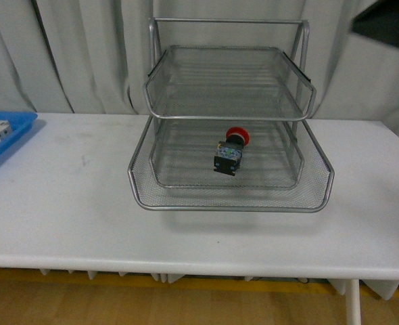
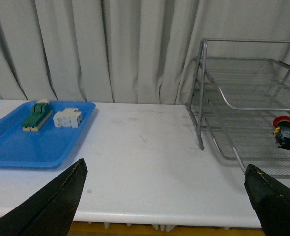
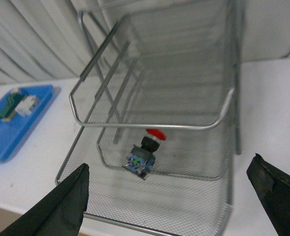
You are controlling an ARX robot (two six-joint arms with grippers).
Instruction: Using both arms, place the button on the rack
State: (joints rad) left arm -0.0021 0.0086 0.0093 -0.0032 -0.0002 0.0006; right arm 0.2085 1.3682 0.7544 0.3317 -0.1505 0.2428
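The button (image 1: 230,152), red cap on a black and bluish body, lies on its side in a lower mesh shelf of the silver rack (image 1: 233,200). It also shows in the left wrist view (image 2: 285,133) and the right wrist view (image 3: 144,153). My left gripper (image 2: 167,199) is open and empty, over the white table to the left of the rack (image 2: 202,93). My right gripper (image 3: 172,199) is open and empty, raised in front of the rack (image 3: 152,125), apart from the button. A dark part of an arm (image 1: 387,24) shows at the front view's top right.
A blue plastic tray (image 2: 17,147) at the table's left holds a green-and-cream switch block (image 2: 36,116) and a white breaker block (image 2: 68,118). The tray (image 1: 13,142) also shows in the front view. Grey curtains hang behind the table.
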